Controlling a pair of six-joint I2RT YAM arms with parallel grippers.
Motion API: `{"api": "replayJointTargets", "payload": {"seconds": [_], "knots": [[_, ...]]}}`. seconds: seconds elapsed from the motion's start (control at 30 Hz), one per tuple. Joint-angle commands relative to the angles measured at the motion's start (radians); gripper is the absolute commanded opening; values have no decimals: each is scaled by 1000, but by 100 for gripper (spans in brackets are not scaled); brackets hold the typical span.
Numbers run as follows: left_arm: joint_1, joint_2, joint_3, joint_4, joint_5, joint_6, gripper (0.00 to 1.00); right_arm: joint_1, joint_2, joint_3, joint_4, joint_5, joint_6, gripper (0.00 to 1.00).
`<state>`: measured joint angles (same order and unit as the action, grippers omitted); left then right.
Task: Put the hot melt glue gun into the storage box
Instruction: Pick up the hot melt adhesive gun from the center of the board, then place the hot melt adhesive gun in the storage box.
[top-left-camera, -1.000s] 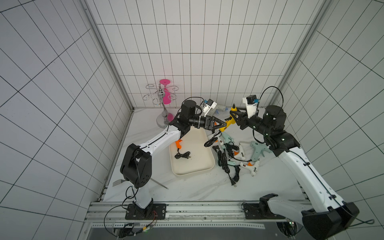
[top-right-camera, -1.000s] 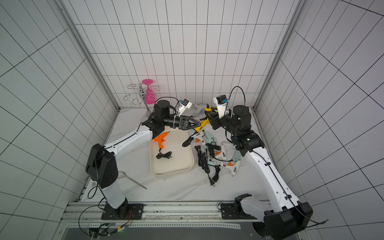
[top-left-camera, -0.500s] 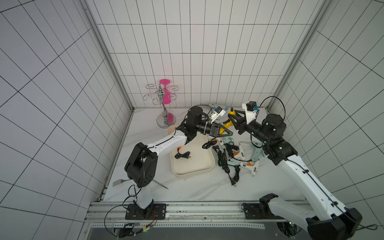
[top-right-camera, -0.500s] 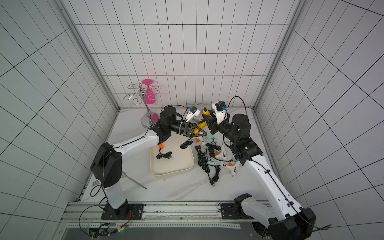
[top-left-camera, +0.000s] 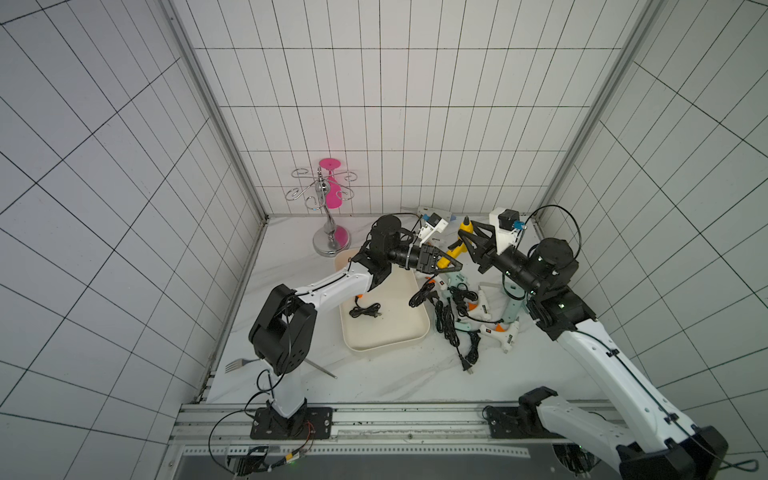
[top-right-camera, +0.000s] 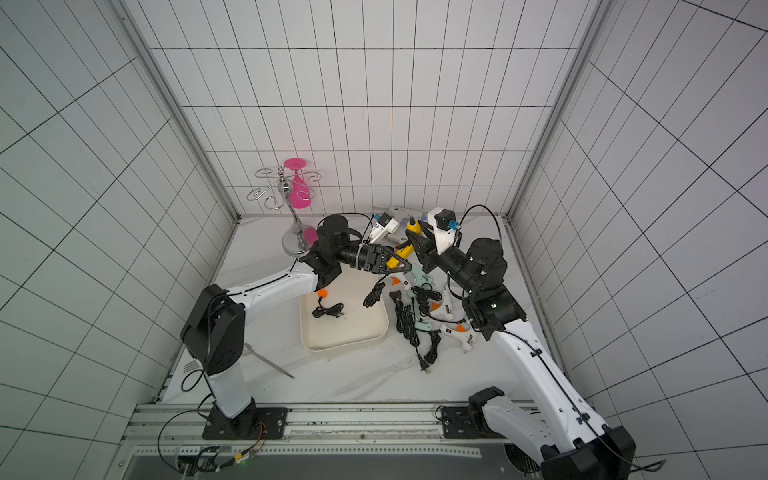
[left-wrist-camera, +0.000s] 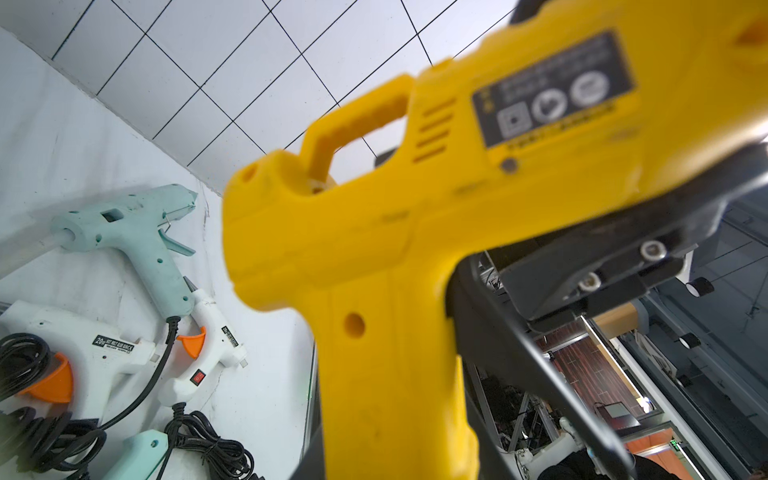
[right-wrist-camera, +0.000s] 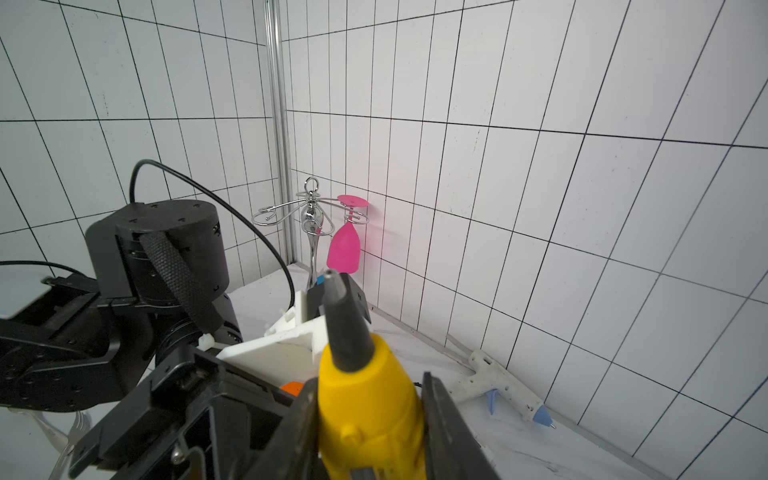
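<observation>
Yellow plastic hot melt glue gun (top-left-camera: 455, 249) aloft beyond far corner of shallow cream-white plastic storage box (top-left-camera: 390, 332), handle boxward; right gripper (right-wrist-camera: 368, 395) pinches barrel; left gripper (top-left-camera: 446, 266), nearer box, pinches handle.

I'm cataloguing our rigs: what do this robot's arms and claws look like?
The left arm and right arm have white links and black joints. The left claw and right claw are black with triangular fingers; each wrist carries a white camera mount, blue plug and looping black cable.
</observation>
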<state>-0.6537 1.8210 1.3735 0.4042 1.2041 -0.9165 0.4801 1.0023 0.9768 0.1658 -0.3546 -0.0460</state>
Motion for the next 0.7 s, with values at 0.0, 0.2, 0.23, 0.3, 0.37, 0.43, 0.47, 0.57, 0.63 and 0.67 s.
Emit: {"api": "replayJointTargets", "payload": {"seconds": [0.0,0.2,0.23,0.3,0.37,0.43,0.47,0.57,0.63,0.67], "knots": [[12,-40,-5,-93,-42,99,16,9,-10,-14,-5,-8,-3,42],[48,-166,43,-745,-367,541,11,6,-78,-12,-36,215,49,96],[63,-188,32,-792,-427,554,11,5,-99,-22,-28,246,54,98],[84,-241,-4,-846,-545,564,10,2,-130,-34,-30,304,67,100],[86,-293,-41,-910,-758,572,11,-6,-131,-20,-82,343,78,100],[76,-312,-54,-1016,-1025,569,12,-15,-101,18,-178,382,98,100],[75,-307,-56,-1061,-1114,549,12,-16,-87,31,-214,393,109,100],[76,-251,-40,-1198,-1358,464,12,-18,-49,34,-273,381,155,100],[64,-194,-23,-1270,-1510,407,11,-18,-37,17,-279,351,181,100],[57,-170,-27,-1276,-1576,383,11,-18,-33,10,-281,341,190,100]]}}
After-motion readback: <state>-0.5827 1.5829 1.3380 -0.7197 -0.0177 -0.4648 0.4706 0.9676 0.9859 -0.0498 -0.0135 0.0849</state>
